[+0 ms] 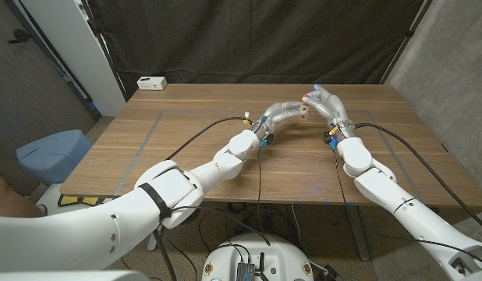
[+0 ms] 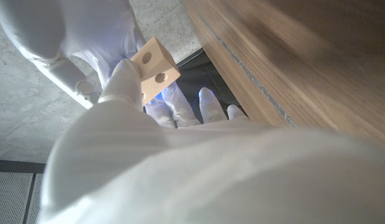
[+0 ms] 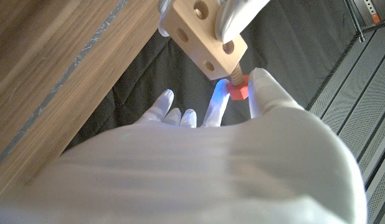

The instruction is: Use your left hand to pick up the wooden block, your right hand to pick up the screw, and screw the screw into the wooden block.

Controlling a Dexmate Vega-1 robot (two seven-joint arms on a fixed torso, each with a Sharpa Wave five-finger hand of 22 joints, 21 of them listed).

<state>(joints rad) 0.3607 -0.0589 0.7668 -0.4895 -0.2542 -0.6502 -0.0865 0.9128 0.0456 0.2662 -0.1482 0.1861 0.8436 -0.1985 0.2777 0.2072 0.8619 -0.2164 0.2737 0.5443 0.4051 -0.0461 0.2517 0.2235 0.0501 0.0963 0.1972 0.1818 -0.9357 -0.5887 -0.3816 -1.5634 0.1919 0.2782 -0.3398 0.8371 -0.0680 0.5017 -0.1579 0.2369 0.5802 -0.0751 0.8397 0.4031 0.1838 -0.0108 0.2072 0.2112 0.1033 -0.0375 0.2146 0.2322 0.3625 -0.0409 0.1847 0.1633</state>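
**Screw started in the block, both hands raised over the table**

Head view: the two hands meet in the upper centre of the frame, above the far part of the wooden table (image 1: 225,156). The left hand (image 1: 288,109) grasps the wooden block (image 1: 304,108); the right hand (image 1: 319,100) sits just beside it, touching from the right of the frame. Left wrist view: the block appears in the upper left, fingers (image 2: 121,78) wrapped on its side, two round holes facing the camera. Right wrist view: the block sits at top centre and the screw (image 3: 238,89), red-headed, is pinched between the right hand's fingertips (image 3: 262,84), its threaded shank entering a hole on the block's underside. The step in hand appears to be driving the thread. To do it well, the shank should stay in line with the hole, the left hand should hold the block steady against the twist, and the right should turn with light inward pressure, regripping the head rather than dragging it sideways.
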